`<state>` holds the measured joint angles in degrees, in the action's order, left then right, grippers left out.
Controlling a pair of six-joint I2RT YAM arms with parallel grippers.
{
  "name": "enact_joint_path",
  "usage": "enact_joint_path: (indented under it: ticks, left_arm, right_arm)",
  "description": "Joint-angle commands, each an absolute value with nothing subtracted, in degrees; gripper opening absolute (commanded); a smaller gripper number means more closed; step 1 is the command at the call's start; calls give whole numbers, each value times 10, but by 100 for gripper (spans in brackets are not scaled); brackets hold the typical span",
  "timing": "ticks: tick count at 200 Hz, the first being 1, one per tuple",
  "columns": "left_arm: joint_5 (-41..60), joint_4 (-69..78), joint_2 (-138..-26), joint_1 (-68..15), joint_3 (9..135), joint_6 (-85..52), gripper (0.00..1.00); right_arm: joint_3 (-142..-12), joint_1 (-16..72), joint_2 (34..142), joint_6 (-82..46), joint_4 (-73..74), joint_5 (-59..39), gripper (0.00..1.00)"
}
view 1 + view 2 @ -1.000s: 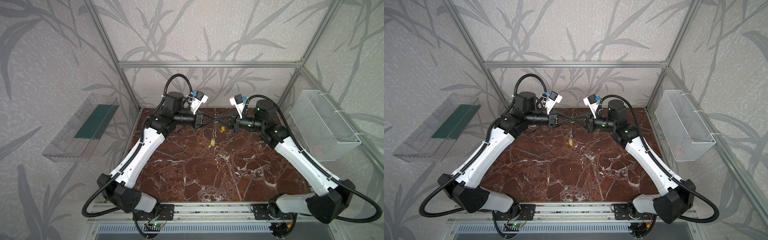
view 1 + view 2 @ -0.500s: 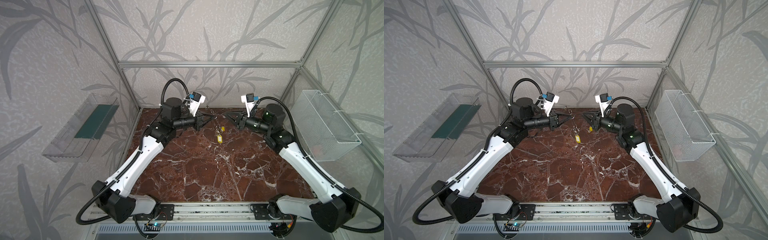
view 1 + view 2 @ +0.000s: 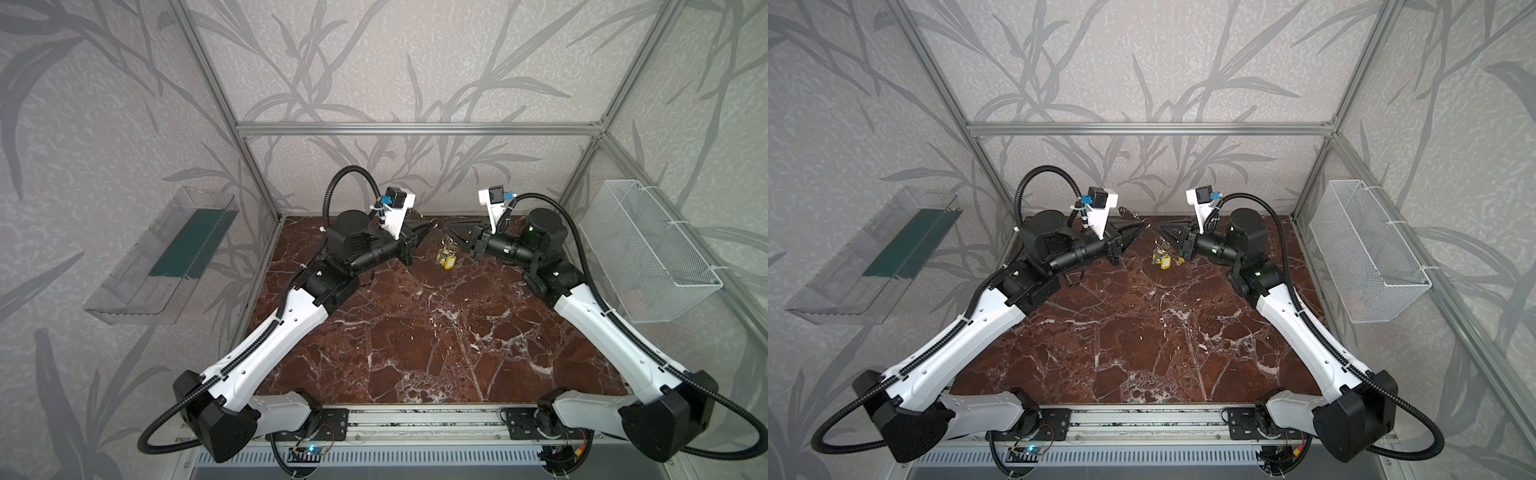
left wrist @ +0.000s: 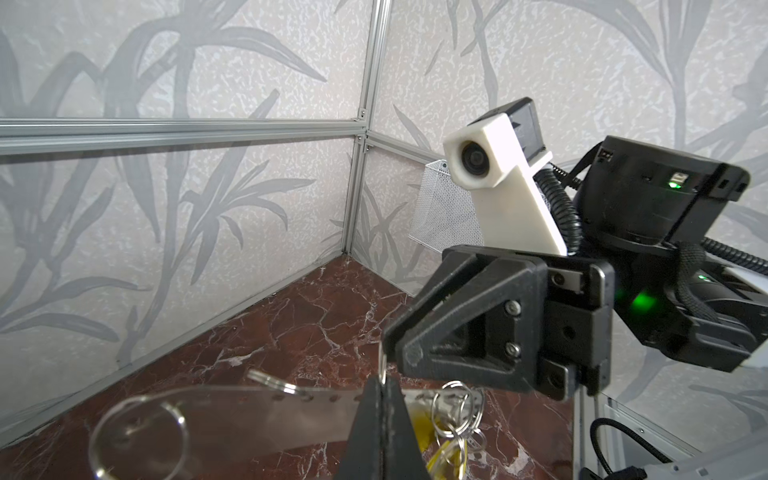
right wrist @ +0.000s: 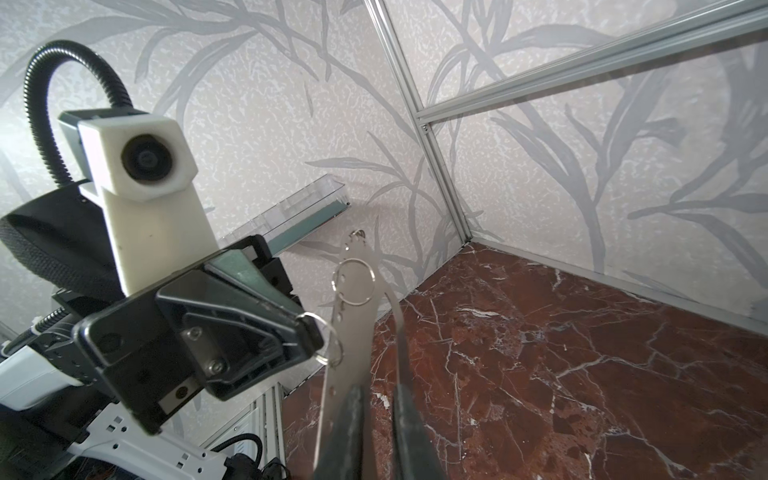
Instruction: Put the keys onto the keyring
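Note:
The keyring (image 4: 249, 419), a flat silvery plate with holes along its straight edge, hangs in the air near the back of the table. My left gripper (image 4: 384, 386) is shut on a small ring at that edge, as the right wrist view shows on the keyring (image 5: 353, 299). Yellow keys (image 3: 447, 261) dangle on linked rings from one end of the plate; they also show as keys (image 3: 1165, 262) and keys (image 4: 419, 424). My right gripper (image 5: 379, 388) faces the left gripper (image 3: 432, 226) with its fingers slightly apart. The plate passes behind one finger and only marble shows in the gap.
A marble table (image 3: 415, 332) fills the floor of the cell. On the right wall hangs a white wire basket (image 3: 648, 249), and a clear tray (image 3: 166, 257) is on the left wall. The back wall stands close behind both grippers.
The two grippers were tip to tip a second ago and have drawn apart. The right one pulled back and its jaws parted a little. The keys now hang between them.

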<state>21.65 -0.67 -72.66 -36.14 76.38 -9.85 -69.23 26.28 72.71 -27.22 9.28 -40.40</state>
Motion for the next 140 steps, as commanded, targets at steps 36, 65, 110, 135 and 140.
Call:
enact_joint_path:
  ticks: [36, 65, 110, 135, 140]
  left_arm:
    - [178, 79, -728, -371, 761, -98, 0]
    - [179, 95, -731, -371, 757, -112, 0]
    - [190, 151, -734, -372, 741, -142, 0]
    - [207, 177, -741, -371, 738, -155, 0]
    - [211, 183, -742, -371, 738, -157, 0]
  right_arm:
    - [-706, 299, 732, -253, 94, -421, 16]
    - [-702, 296, 715, -230, 73, -386, 16]
    - [-680, 253, 703, -301, 142, -379, 16]
    - [-683, 245, 706, -326, 170, -386, 17]
    - [-686, 245, 708, -330, 172, -388, 19]
